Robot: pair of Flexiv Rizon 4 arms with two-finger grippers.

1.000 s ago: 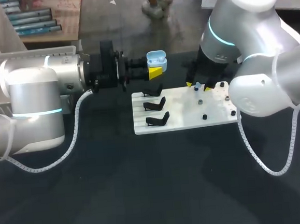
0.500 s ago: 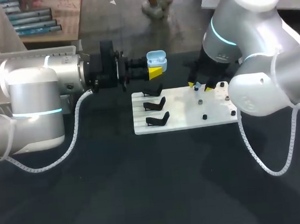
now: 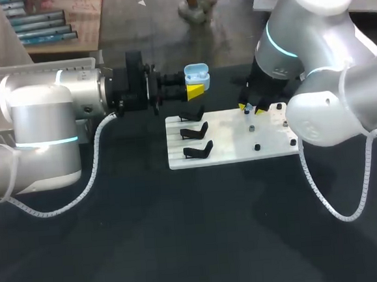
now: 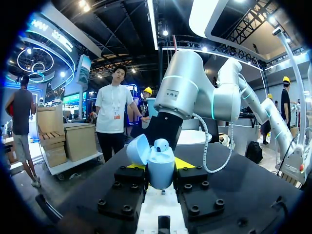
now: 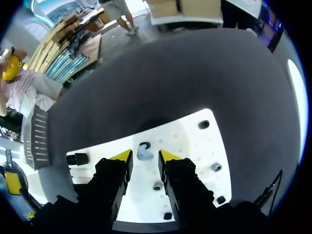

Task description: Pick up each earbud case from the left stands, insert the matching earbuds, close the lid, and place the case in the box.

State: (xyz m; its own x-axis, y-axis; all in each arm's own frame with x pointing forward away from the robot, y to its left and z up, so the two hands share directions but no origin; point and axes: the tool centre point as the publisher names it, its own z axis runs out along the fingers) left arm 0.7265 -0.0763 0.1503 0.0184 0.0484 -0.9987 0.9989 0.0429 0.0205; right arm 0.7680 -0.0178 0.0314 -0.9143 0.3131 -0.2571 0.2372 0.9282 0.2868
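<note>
Within left tool [image 4: 161,165], pale blue earbud case [image 4: 161,170], lid [image 4: 138,148] open

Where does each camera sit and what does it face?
Head view: fixed above and behind, looking down on the table; both arms, left gripper shut on an open blue case.
Left wrist view: on left wrist, facing along its gripper, past the case to the right arm.
Right wrist view: on right wrist, facing down at the white board; right gripper open, an earbud ahead of it.
Shared: case in head and left wrist views; board in head and right.
</note>
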